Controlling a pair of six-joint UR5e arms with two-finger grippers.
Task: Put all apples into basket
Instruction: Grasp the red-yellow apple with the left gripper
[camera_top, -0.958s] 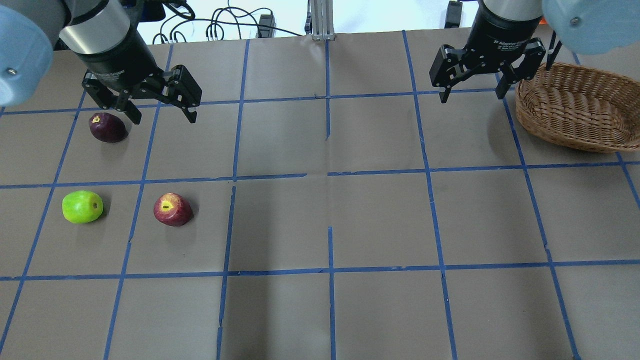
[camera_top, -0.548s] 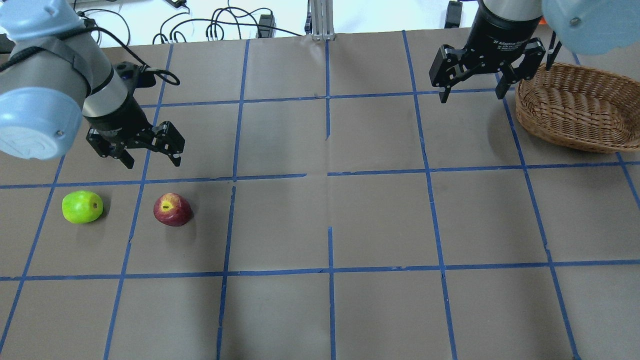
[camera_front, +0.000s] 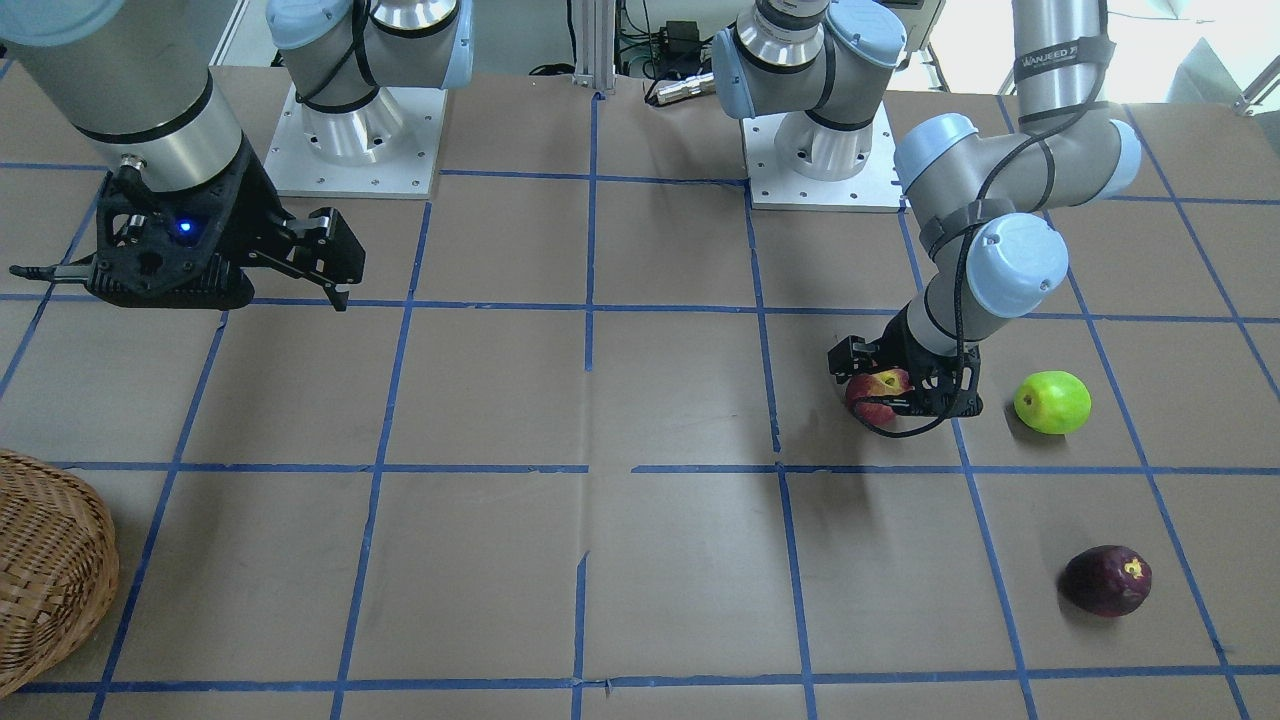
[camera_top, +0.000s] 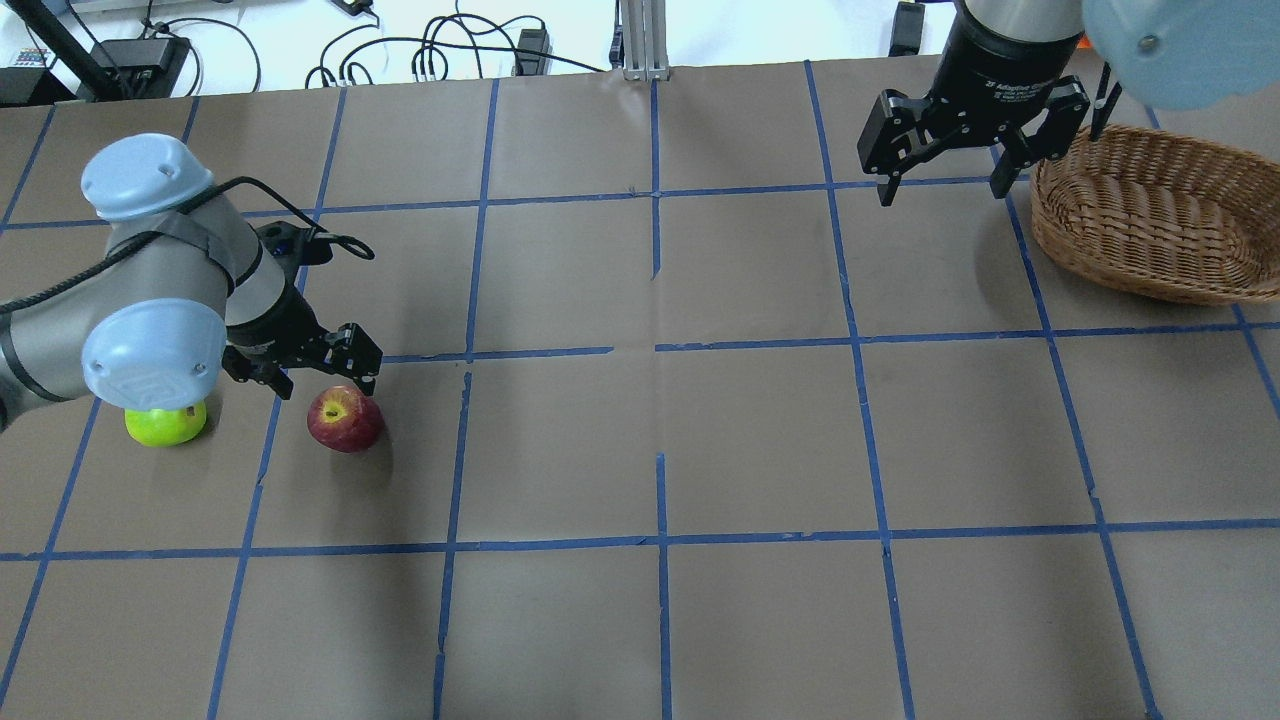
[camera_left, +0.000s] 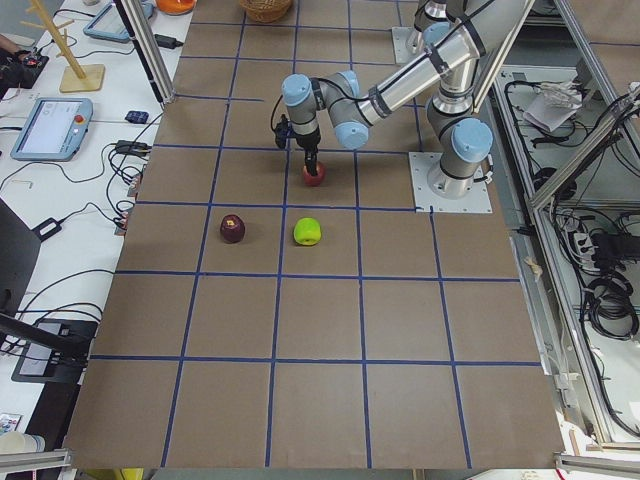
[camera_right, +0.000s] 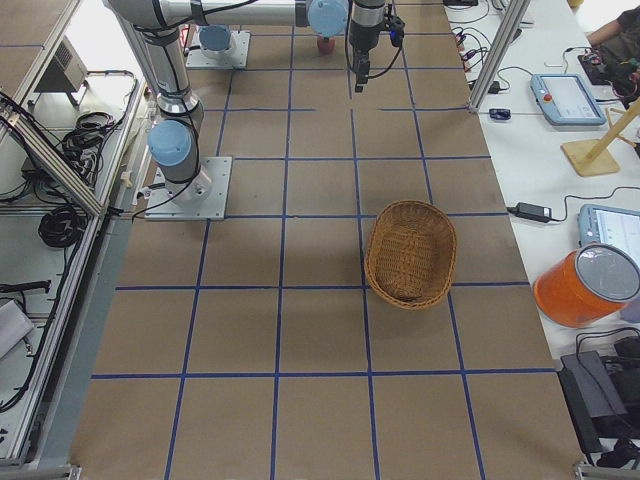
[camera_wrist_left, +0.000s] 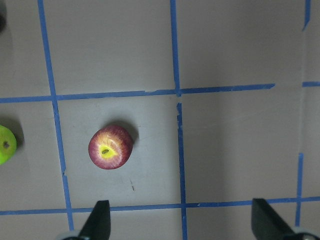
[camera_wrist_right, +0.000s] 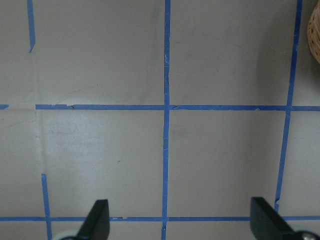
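The red apple (camera_top: 345, 420) with a yellow stem pit lies on the table. My left gripper (camera_top: 328, 388) hangs open just behind it; in the left wrist view the apple (camera_wrist_left: 110, 147) lies ahead of the open fingers (camera_wrist_left: 99, 221), not between them. The lime green apple (camera_top: 165, 427) lies to its left, half under my left arm. The dark purple apple (camera_front: 1106, 580) is hidden by that arm in the overhead view. The wicker basket (camera_top: 1140, 250) stands at the far right. My right gripper (camera_top: 940, 192) hangs open and empty beside the basket's left rim.
Blue tape lines (camera_top: 655, 345) divide the brown table into squares. Cables and power bricks (camera_top: 430, 55) and a metal post (camera_top: 640, 40) lie along the far edge. The two arm bases (camera_front: 815, 160) stand at the robot's side.
My left arm has swung from above the purple apple toward the table's front and dropped low by the red apple, still open. The right arm has not moved.
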